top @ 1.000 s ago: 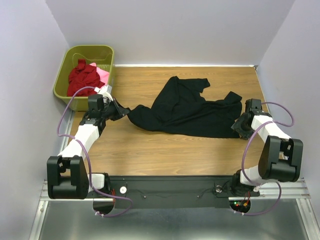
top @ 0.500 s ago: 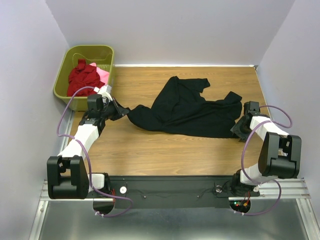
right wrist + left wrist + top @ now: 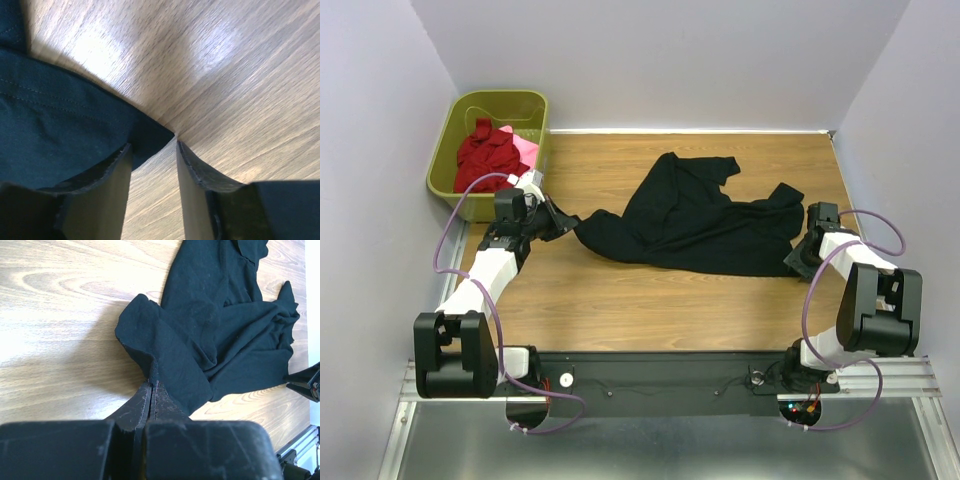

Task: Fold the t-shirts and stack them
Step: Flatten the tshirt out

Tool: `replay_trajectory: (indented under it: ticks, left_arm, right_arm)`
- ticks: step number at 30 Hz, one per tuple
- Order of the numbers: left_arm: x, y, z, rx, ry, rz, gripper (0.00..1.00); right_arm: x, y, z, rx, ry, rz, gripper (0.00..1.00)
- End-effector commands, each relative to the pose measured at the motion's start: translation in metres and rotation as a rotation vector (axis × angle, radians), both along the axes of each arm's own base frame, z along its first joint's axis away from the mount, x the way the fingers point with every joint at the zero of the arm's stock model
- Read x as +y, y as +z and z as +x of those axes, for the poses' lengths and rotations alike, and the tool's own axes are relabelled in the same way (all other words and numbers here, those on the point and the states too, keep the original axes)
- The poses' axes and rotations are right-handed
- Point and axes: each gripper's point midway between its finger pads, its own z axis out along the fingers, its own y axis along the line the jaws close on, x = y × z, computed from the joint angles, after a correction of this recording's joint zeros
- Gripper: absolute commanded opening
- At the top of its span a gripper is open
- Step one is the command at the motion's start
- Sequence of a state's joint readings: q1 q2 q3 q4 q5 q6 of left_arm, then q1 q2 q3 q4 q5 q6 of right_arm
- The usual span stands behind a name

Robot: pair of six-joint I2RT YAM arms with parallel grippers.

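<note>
Overhead only: olive-green basket (image 3: 445, 150) holding dark red t-shirt (image 3: 485, 157) and pink t-shirt (image 3: 526, 148). Black t-shirt (image 3: 700, 225) crumpled on table (image 3: 620, 295); left gripper (image 3: 151, 386) pressed together on its left end. Right wrist view alone: right gripper (image 3: 153, 144) spread, shirt corner inside the gap.

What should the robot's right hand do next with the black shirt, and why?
Probably close the right gripper on the black shirt. Its fingers stand apart with a shirt corner at the gap between them, while the left gripper is shut on the opposite end. With both ends held, the arms could spread it flat.
</note>
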State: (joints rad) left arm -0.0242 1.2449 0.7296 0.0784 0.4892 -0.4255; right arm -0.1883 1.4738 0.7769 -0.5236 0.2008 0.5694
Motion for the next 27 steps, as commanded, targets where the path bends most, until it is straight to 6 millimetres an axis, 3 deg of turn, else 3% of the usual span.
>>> replay_trajectory:
  ticks: [1,4,9,12,15,18,19,21,22,23,24,26,27]
  left_arm:
    - [0.000,0.009,0.004,-0.055,-0.016,0.008,0.00]
    - [0.000,0.008,0.004,-0.054,-0.018,0.009,0.00]
    - [0.000,0.009,0.004,-0.056,-0.019,0.010,0.00]
    - [0.003,0.014,0.008,-0.075,-0.004,0.018,0.00]
    - [0.004,0.024,0.012,-0.081,0.008,0.019,0.00]
    - [0.002,0.057,0.018,-0.128,0.013,-0.007,0.00]
    - [0.003,0.081,0.023,-0.168,0.031,-0.016,0.00]
    - [0.006,0.111,0.029,-0.221,0.055,-0.016,0.00]
    - [0.010,0.144,0.035,-0.283,0.080,-0.015,0.00]
    - [0.011,0.159,0.037,-0.303,0.085,-0.012,0.00]
    - [0.012,0.198,0.040,-0.365,0.094,-0.014,0.00]
    - [0.014,0.231,0.045,-0.415,0.099,-0.009,0.00]
    - [0.015,0.250,0.045,-0.448,0.106,-0.008,0.00]
  right_arm:
    - [-0.006,-0.017,0.006,-0.001,-0.009,-0.024,0.43]
    - [-0.003,-0.020,0.005,0.005,-0.004,-0.009,0.38]
    - [-0.002,-0.014,0.012,-0.018,0.016,-0.007,0.20]
    - [-0.007,0.003,0.024,-0.069,0.021,-0.028,0.01]
    - [-0.012,0.028,0.035,-0.135,0.017,-0.061,0.01]
    - [-0.020,0.076,0.056,-0.257,0.005,-0.107,0.01]
    - [-0.025,0.103,0.069,-0.322,-0.003,-0.131,0.01]
    - [-0.029,0.142,0.081,-0.404,-0.006,-0.153,0.01]
    - [-0.031,0.160,0.087,-0.444,-0.010,-0.166,0.01]
    - [-0.034,0.200,0.101,-0.533,-0.017,-0.187,0.01]
    - [-0.036,0.219,0.104,-0.572,-0.017,-0.200,0.01]
    - [-0.040,0.263,0.112,-0.665,-0.028,-0.230,0.01]
    - [-0.042,0.307,0.118,-0.758,-0.035,-0.255,0.01]
